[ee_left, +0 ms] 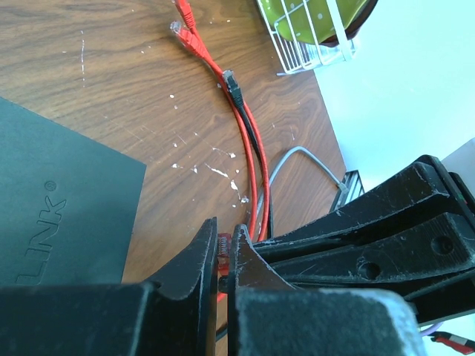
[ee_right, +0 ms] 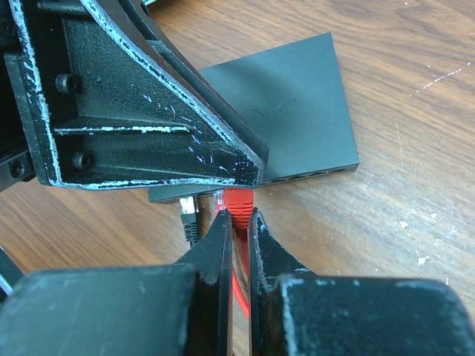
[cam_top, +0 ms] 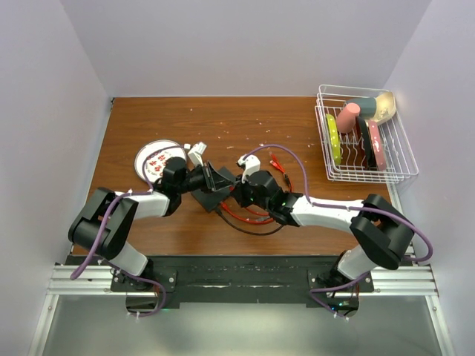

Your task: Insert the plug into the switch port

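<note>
- This is a robot test cell in a lab, not a home: plain pale walls point(cam_top: 74, 74) box in a wooden desk point(cam_top: 185, 119) on three sides.
- Aluminium rails point(cam_top: 82, 278) and a black base plate point(cam_top: 245, 271) along the near edge carry the left arm point(cam_top: 111, 222) and the right arm point(cam_top: 334, 211), with purple leads looped along both.
- The props are a mixed lot: a wire rack point(cam_top: 401, 159) of coloured dishware, a round plate point(cam_top: 152, 157) with red marks, loose network cables point(ee_left: 249, 148), and a flat black switch point(ee_right: 297, 104).
</note>
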Available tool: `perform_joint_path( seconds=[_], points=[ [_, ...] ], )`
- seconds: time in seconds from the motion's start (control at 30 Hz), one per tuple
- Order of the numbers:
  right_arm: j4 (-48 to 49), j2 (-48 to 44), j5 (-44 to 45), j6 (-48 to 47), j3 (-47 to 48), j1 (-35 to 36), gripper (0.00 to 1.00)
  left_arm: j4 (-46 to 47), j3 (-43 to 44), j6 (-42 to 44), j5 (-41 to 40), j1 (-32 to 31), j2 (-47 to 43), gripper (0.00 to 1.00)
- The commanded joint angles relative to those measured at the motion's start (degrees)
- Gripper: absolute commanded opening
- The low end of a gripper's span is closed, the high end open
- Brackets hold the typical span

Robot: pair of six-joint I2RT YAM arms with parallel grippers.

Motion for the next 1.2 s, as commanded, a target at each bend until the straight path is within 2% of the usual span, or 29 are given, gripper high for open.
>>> perform_joint_path(
  seconds=[0.0, 0.03, 0.07, 0.17, 0.27, 0.43, 0.53, 0.7, 0.8, 1.17],
  points=[
    [0.02, -0.86, 3.26, -0.15, 2.44, 0.22, 0.0, 0.67, 2.2, 2.27, 0.49, -0.55, -0.88, 0.01],
    [-0.25, -0.95, 3.35, -0.76, 2.44, 0.22, 0.0, 0.41, 2.2, 2.44, -0.04, -0.55, -1.23, 0.09],
    [-0.6, -1.21, 3.18, -1.12, 2.35, 0.22, 0.0, 0.14, 2.46, 2.53, -0.65, -0.47, -1.66, 0.3],
    [-1.65, -2.09, 3.26, -2.44, 1.65, 0.22, 0.0, -4.76, 5.25, 5.76, -3.81, -0.11, -2.98, 0.56],
    [-2.62, -3.06, 2.56, -3.93, 0.08, 0.22, 0.0, -11.36, 8.16, 9.02, -6.55, 1.46, -3.78, 0.64],
    [-4.55, -4.29, 0.28, -8.15, -1.16, 0.22, 0.0, -11.37, 7.82, 10.17, -4.71, 7.78, -3.26, 0.65],
    [-6.57, -3.68, 0.1, -9.82, -0.55, 0.22, 0.0, -14.62, 9.13, 13.42, -5.92, 9.72, -1.67, 0.65],
    [-10.44, -0.6, 0.19, -11.67, 2.09, 0.22, 0.0, -19.28, 13.18, 18.61, -7.43, 10.43, 2.97, 0.63],
    [-13.42, 1.85, 0.1, -12.72, 4.63, 0.22, 0.0, -18.76, 14.59, 20.02, -7.52, 10.87, 5.96, 0.62],
    [-21.26, 12.75, -3.42, -13.96, 13.42, 0.22, 0.0, -14.98, 18.63, 20.11, 0.21, 11.75, 18.01, 0.54]
  ],
)
